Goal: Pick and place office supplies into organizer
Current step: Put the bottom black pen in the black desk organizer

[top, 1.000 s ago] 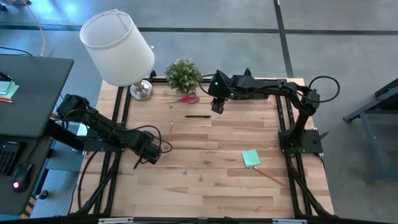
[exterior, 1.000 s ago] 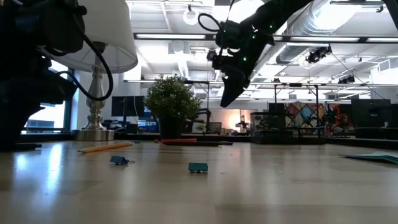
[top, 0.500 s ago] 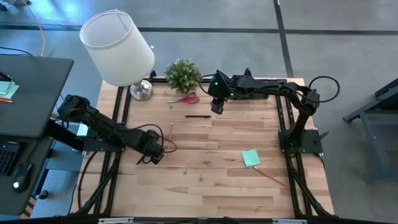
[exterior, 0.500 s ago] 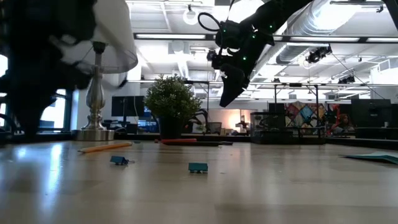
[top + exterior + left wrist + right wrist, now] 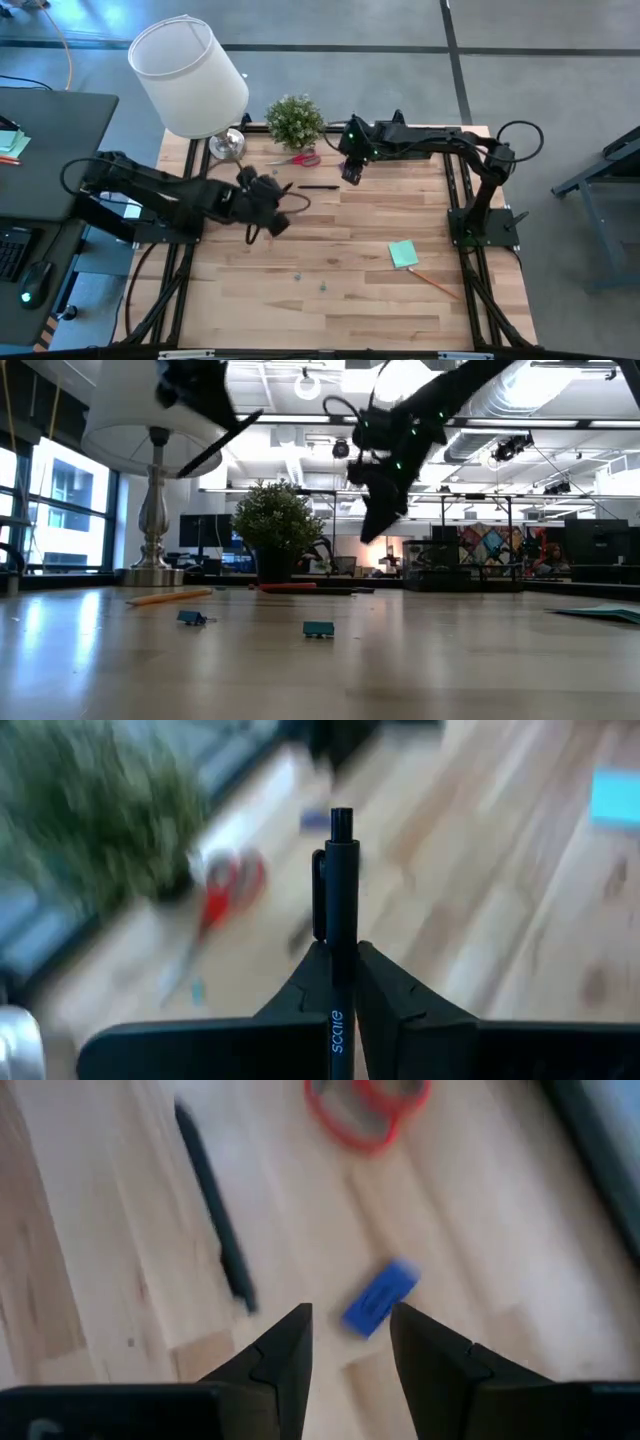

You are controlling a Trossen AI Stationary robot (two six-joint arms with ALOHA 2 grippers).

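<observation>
The left claw (image 5: 340, 985) pinches a pen (image 5: 340, 910) crosswise to its fingers, while the right claw (image 5: 348, 1342), spread, hangs over a blue piece (image 5: 380, 1296) at twelve o'clock.

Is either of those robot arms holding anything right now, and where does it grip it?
Yes. The left pincer is shut on a dark pen, gripped partway along its barrel, clip end sticking out. The right pincer is open and empty above a small blue piece.
</observation>
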